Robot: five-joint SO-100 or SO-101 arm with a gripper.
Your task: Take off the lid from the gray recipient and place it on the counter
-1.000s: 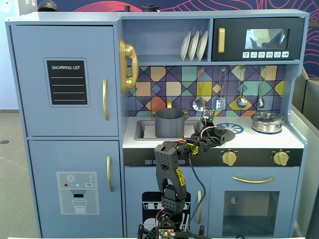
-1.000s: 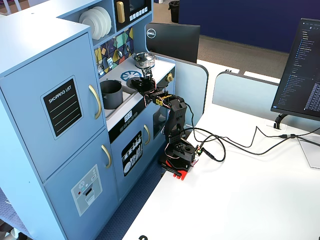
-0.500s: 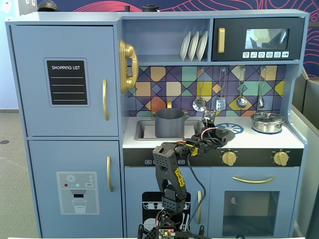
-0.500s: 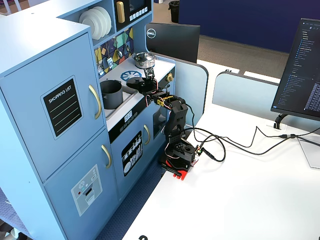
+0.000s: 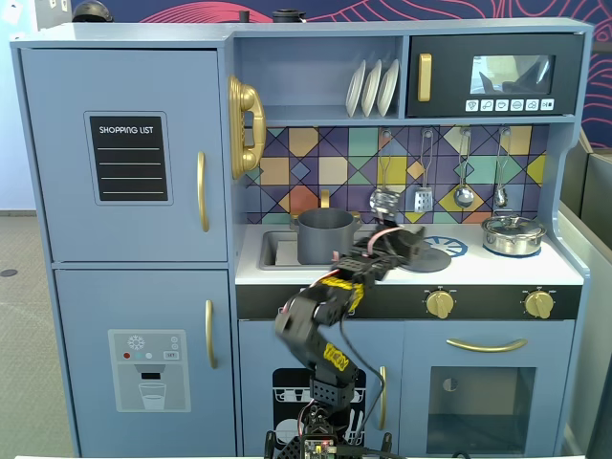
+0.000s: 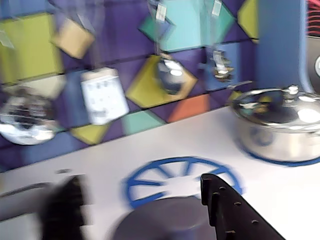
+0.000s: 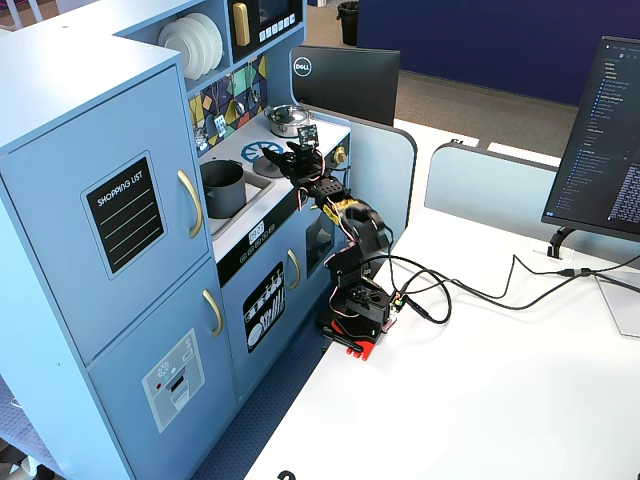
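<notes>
Lid (image 5: pixel 424 258) already lies on the bench (image 5: pixel 497 271) right of the open gray pot (image 5: pixel 326 236), so we judge only withdrawing our hand (image 6: pixel 145 212), fingers apart around it, remains.

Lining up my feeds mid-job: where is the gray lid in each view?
A fixed view, facing the kitchen: lid on the counter, right of the gray pot.
Wrist view: lid at bottom center.
A fixed view, from the side: not clearly discernible.
Shared landmark: blue burner ring.
</notes>
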